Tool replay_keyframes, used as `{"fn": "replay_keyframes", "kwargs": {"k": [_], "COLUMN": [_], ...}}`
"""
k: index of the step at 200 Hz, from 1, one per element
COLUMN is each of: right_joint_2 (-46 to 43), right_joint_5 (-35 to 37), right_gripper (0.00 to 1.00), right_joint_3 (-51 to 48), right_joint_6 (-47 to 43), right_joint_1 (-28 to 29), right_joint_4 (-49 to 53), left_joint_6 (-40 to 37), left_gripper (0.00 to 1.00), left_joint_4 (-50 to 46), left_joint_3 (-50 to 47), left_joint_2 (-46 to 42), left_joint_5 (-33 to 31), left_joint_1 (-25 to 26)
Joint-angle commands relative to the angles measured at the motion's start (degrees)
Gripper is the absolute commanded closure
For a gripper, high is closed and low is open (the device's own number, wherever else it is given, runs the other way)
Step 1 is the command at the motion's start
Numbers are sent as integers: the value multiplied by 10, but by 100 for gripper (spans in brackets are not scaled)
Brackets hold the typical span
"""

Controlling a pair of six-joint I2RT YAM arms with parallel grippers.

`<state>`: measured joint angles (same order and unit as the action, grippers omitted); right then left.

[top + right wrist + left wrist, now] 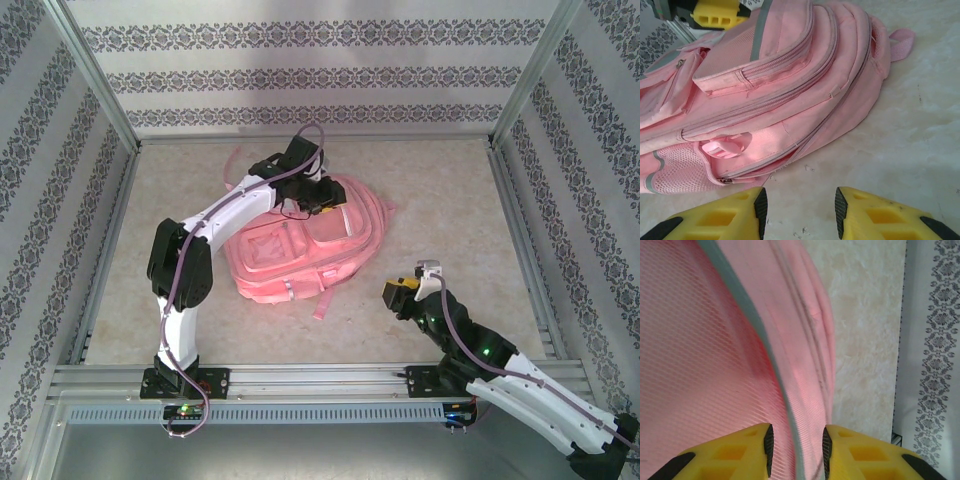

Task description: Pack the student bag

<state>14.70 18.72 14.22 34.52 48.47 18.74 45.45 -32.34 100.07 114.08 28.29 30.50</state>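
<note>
patterned walls [300, 75] enclose a mottled beige tabletop [440, 200].

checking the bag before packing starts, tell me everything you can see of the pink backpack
The student bag is a large pink fabric backpack lying flat on the table, front up. Its stacked front pockets have zippers that look closed, pale trim, a mesh side pocket, a pink buckle and a loop at one end. A strap trails out at its near edge. The left gripper hangs over it, jaws apart astride a seam; contact cannot be told.
</note>
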Motion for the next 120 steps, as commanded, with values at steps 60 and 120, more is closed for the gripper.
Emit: {"fn": "replay_keyframes", "kwargs": {"k": [60, 120], "right_joint_2": [19, 28], "right_joint_5": [10, 6], "right_gripper": [57, 57], "right_joint_3": [-6, -9], "right_joint_6": [4, 8], "right_joint_1": [-6, -7], "right_joint_4": [-23, -29], "left_joint_6": [34, 53], "left_gripper": [67, 67], "left_joint_4": [44, 64], "left_joint_3": [10, 30], "left_joint_2": [18, 49], "left_joint_5": [34, 50], "left_joint_1": [-11, -11]}}
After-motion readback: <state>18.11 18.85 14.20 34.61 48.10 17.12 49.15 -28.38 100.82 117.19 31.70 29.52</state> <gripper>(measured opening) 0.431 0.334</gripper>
